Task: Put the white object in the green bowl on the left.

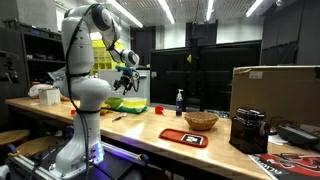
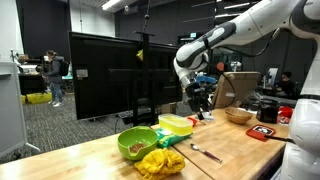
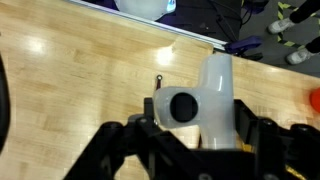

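your gripper point(image 3: 200, 118) is clenched on the white object point(image 3: 215, 75), held off the wooden table point(image 3: 80, 80). in an exterior view, it hangs apart from the green bowl point(image 2: 137, 142).

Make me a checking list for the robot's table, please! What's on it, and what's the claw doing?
Surface: long wooden table, bare wood between the things.
Job's things: white object held up in the air; green bowl on the table, away from it.
Clutter: yellow cloth, yellow-green tub, woven bowl, red tray, blue bottle, cardboard box.
Grippers: claw shut on the white object.
Cables: dark cords past the table edge.
Surroundings: big black screen; person far back.
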Tool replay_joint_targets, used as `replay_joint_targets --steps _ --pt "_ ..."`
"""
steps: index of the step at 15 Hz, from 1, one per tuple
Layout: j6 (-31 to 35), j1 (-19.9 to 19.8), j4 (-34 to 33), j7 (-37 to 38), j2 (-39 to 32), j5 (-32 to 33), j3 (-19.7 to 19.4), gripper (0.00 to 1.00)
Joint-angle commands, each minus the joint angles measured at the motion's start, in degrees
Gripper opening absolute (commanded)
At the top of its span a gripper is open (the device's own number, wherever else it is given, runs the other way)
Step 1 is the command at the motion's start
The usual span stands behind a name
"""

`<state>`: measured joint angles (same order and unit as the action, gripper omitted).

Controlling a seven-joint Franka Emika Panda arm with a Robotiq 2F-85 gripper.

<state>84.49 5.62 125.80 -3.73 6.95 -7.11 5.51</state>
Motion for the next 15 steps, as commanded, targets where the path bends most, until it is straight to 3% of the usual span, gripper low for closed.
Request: replay_joint_targets --steps 1,9,15 --pt "1.51 0.28 -2.46 0.14 -2.24 -0.09 0.28 0.49" --pt "4.51 3.47 -15.72 4.23 -11.59 -1.45 3.89 0.49" --pt "6.10 8.64 -29.31 13.25 -21.75 -0.13 7.22 0.49"
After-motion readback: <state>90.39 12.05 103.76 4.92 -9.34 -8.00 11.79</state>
